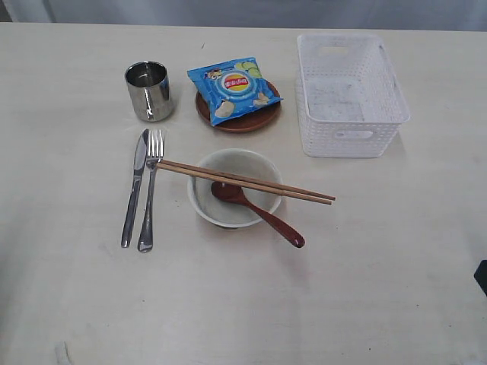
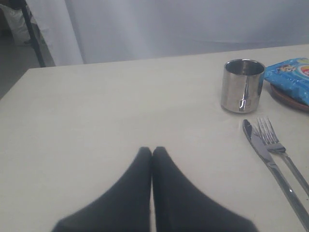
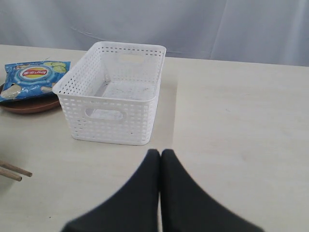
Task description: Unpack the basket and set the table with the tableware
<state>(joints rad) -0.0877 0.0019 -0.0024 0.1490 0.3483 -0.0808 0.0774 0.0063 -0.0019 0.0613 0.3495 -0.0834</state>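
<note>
Left tool (image 2: pixel 152 152) and right tool (image 3: pixel 160 153) are clenched on nothing. The basket (image 3: pixel 135 126) stands empty on the desk (image 1: pixel 380 266), ahead of the right tool, long axis running away from it; bowl (image 1: pixel 196 205), fork (image 1: pixel 150 194) and knife (image 1: pixel 134 194) lie nearer the left arm

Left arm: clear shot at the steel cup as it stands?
Probably yes. Only bare table lies between the left gripper and the upright steel cup; the knife and fork lie off that line. Its fingers are shut, so they must open first.
</note>
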